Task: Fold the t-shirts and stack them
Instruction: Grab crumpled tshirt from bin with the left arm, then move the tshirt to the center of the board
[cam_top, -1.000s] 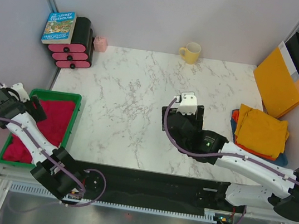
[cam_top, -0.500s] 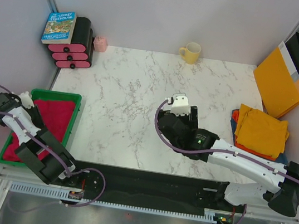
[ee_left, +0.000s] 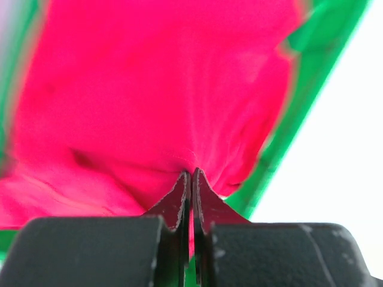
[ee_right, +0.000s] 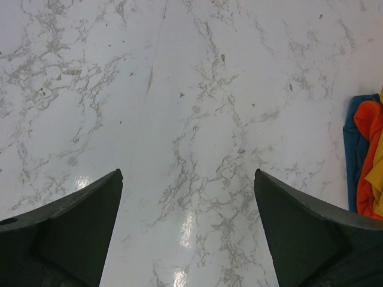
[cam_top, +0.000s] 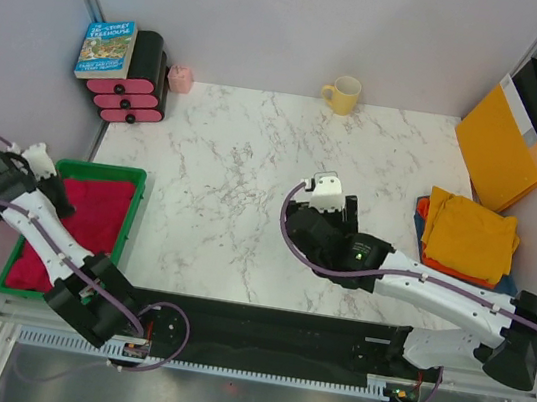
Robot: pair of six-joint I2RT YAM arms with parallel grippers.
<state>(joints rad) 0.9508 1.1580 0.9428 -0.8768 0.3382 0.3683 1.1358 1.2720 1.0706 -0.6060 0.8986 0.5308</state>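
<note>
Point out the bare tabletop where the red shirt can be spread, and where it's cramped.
Widest bare marble: between the green bin, the pink drawers, the yellow mug and the open right gripper. A narrower patch lies between mug and envelope. Crowded: the right edge, with the folded stack.

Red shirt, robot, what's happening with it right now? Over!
Left gripper shut on red t-shirt in green bin. Right gripper open over table. Nothing seen blocking.
</note>
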